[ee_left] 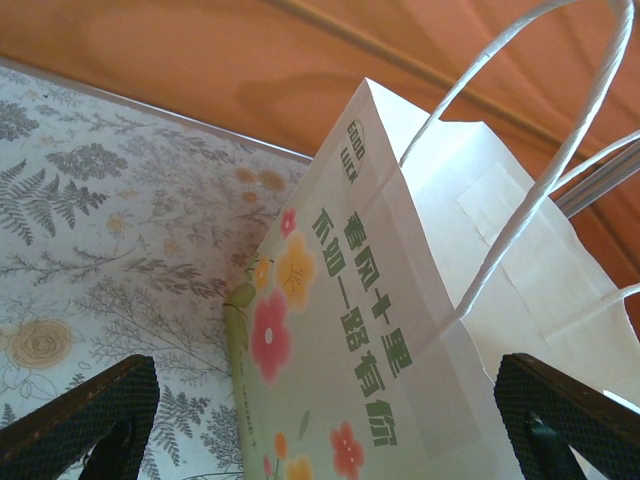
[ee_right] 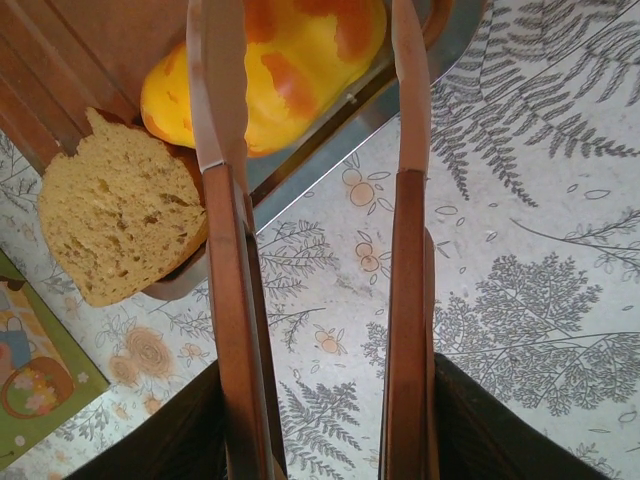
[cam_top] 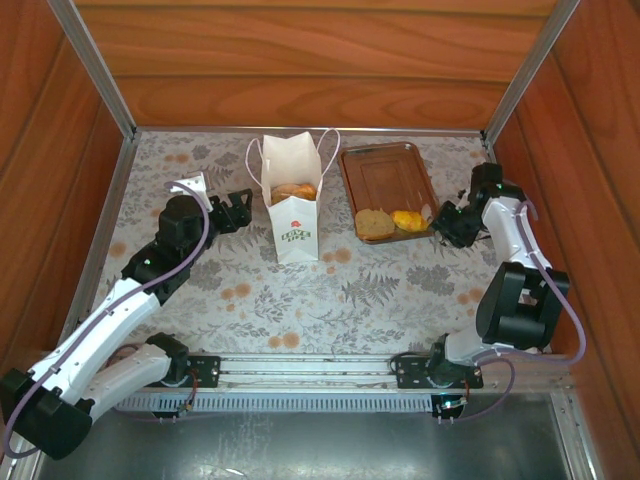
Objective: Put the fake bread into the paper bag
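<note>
- The paper bag [cam_top: 296, 228] stands upright on the counter, mouth open, with a brown pastry [cam_top: 293, 190] already inside.
- On the tray [cam_top: 385, 165] right of the bag wait a square slice [cam_top: 375, 223] and, farther from the bag, a yellow-orange bun [cam_top: 407, 219].
- The right jaws are half open and empty, pointing at that bun from the side away from the bag. Slide both fingers [ee_right: 225, 300] over the tray lip to straddle it before closing.
- The left jaws are wide open at the bag's left side, holding nothing. Use them to steady the bag.

Paper bag [cam_top: 297, 228] left of tray [cam_top: 385, 178]
</note>
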